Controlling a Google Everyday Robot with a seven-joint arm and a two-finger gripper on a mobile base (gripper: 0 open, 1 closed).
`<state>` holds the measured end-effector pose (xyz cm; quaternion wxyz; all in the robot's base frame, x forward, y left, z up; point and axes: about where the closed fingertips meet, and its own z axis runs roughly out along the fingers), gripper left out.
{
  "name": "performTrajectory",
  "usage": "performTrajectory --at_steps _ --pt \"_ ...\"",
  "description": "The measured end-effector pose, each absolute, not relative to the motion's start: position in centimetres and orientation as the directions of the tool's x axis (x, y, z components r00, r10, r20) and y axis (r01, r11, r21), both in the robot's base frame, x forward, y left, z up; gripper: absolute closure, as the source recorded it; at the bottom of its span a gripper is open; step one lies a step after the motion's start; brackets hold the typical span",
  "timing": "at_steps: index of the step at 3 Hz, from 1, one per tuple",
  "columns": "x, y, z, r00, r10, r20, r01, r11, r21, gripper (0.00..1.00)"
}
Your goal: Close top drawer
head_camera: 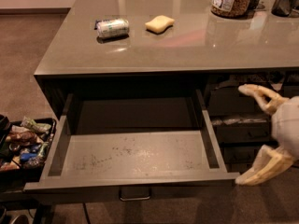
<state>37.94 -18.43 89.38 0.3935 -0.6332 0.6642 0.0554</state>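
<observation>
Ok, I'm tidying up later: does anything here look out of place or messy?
The top drawer stands pulled far out, its pale floor flecked with dark specks. A can lies on its side on the counter. The gripper, open, is right of the drawer.

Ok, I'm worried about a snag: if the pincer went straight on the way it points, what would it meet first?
Probably the right side wall of the open top drawer. The open pincer sits just beside it, pointing toward it, though depth is unclear.
</observation>
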Motion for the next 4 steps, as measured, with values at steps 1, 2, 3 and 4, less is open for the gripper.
performTrajectory --at_steps 1,2,3,4 --pt "37.4 -17.3 87.3 0.110 -0.798 -0.592 -0.878 0.201 -0.435 0.00" --pt "36.2 -16.8 85.4 0.087 -0.824 -0.560 -0.902 0.173 -0.395 0.00" --pt "34.3 -17.1 82.6 0.041 -0.840 -0.541 -0.950 0.135 -0.282 0.00" --pt "34.2 -17.1 82.3 0.040 -0.841 -0.540 -0.948 0.138 -0.285 0.00"
